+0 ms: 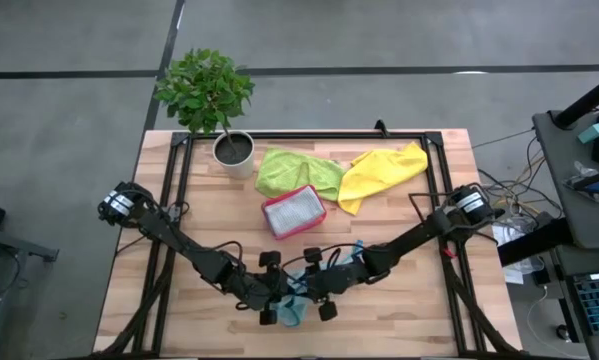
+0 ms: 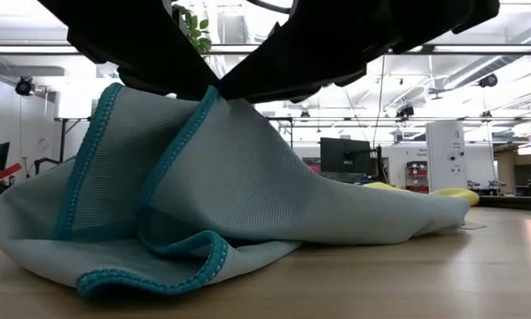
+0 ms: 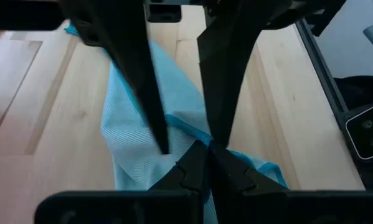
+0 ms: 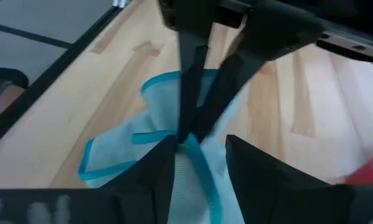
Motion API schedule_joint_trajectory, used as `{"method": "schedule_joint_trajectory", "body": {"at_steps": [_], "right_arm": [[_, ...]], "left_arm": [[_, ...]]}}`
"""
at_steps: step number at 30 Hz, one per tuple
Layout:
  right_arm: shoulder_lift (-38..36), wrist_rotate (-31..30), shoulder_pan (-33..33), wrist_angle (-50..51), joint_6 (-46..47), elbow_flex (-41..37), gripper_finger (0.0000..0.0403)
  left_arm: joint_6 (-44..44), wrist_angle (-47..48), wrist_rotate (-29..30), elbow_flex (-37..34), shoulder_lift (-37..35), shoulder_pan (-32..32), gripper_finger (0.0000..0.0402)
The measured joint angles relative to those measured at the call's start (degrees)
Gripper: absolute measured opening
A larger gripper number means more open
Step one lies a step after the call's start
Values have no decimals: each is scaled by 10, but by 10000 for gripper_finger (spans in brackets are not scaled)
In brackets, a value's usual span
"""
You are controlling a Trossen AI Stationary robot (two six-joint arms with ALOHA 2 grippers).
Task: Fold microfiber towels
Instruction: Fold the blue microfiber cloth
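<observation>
The light teal-blue microfiber towel (image 2: 247, 195) lies bunched near the table's near edge, drawn up into a peak (image 2: 207, 93), with its lower folds on the wood. My left gripper (image 3: 208, 148) is shut on it at that peak. My right gripper (image 4: 200, 143) faces it from the other side, open, with one finger on either side of the towel's darker hem (image 4: 202, 171). In the high view both grippers meet over the towel (image 1: 294, 308). A lime green towel (image 1: 297, 172) and a yellow towel (image 1: 384, 170) lie crumpled at the far side. My left gripper pinches the teal towel's hemmed edge (image 4: 174, 137) between its two fingers, slanting down from the table's left. The cloth hangs from the fingertips like a tent, slack, with its lower part resting on the table. My right gripper's fingers (image 3: 155, 134) stand beside the cloth; I cannot tell whether they touch it.
A pink tray (image 1: 266, 208) holding a pale grey cloth sits just beyond the grippers at mid-table. A potted plant (image 1: 234, 148) stands at the far left. A black frame (image 1: 439, 170) runs round the tabletop. Bare wood lies to the left and right of the teal towel.
</observation>
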State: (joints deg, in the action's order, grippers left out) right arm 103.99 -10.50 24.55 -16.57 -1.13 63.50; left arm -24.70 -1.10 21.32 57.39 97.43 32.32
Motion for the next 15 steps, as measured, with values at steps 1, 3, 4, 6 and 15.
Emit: {"method": "schedule_joint_trajectory", "body": {"at_steps": [1,3,4,6,15], "right_arm": [[-1,6,-1,0,0,-1,124],[-1,20,-1,2,1,-2,102],[-2,25,-1,1,3,-2,88],[-2,30,-1,2,5,-2,58],[-3,31,-1,10,4,0,10]], "left_arm": [[0,0,0,0,0,0,0],[0,0,0,0,0,0,0],[0,0,0,0,0,0,0],[1,0,-3,1,0,0,0],[0,13,-24,3,-7,0,0]]}}
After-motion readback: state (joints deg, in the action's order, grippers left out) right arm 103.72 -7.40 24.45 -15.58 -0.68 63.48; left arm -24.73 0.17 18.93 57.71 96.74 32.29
